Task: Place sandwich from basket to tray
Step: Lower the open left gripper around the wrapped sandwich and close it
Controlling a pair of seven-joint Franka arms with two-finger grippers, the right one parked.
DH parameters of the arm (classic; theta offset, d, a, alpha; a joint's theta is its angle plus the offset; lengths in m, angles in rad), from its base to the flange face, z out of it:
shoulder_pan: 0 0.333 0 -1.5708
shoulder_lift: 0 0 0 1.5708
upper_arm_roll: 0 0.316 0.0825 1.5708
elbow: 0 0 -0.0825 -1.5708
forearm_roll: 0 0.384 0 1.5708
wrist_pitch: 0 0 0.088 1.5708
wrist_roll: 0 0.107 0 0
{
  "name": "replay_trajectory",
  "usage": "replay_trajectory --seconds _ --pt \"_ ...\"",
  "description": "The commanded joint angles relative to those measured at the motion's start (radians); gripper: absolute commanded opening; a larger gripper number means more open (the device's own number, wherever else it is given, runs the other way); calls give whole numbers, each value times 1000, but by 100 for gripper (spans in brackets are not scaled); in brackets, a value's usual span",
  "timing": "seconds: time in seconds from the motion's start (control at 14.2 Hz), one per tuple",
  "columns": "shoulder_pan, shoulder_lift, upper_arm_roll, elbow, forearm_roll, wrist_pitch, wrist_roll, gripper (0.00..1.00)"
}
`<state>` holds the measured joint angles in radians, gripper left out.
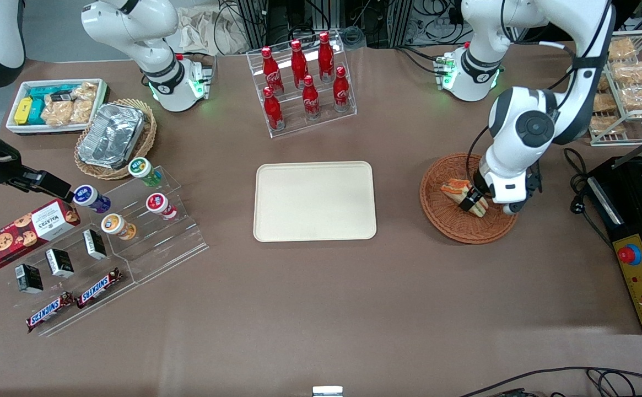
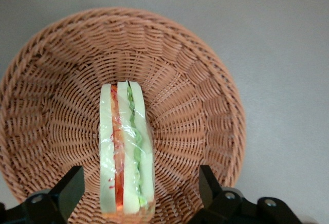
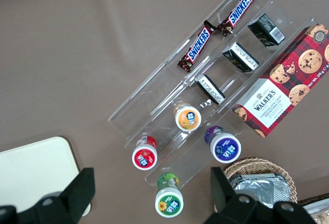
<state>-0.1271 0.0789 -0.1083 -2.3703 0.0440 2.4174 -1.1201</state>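
Observation:
The sandwich, a plastic-wrapped wedge of pale bread with orange-red and green layers, stands on edge in the reddish-brown wicker basket. My gripper is above the basket, open, with one black finger on either side of the sandwich. In the left wrist view the gripper has a gap between each finger and the bread, the wider one on the green-layer side. The basket wall rises around the sandwich. The cream-beige tray lies bare at the table's middle, toward the parked arm from the basket.
A clear rack of red cola bottles stands farther from the front camera than the tray. A wire rack of bagged pastries and a black control box sit at the working arm's end. A tan basket with foil container and an acrylic snack stand lie toward the parked arm's end.

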Motion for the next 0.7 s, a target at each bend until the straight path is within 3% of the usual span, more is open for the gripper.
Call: replay_trajectory --seconds 0.0,0.56,0.63 --pt "-3 -1 2 -30 10 32 -43 96" --pt "-5 -7 6 -135 65 134 -101 96" --pt "-5 -7 6 -135 94 134 -128 87"
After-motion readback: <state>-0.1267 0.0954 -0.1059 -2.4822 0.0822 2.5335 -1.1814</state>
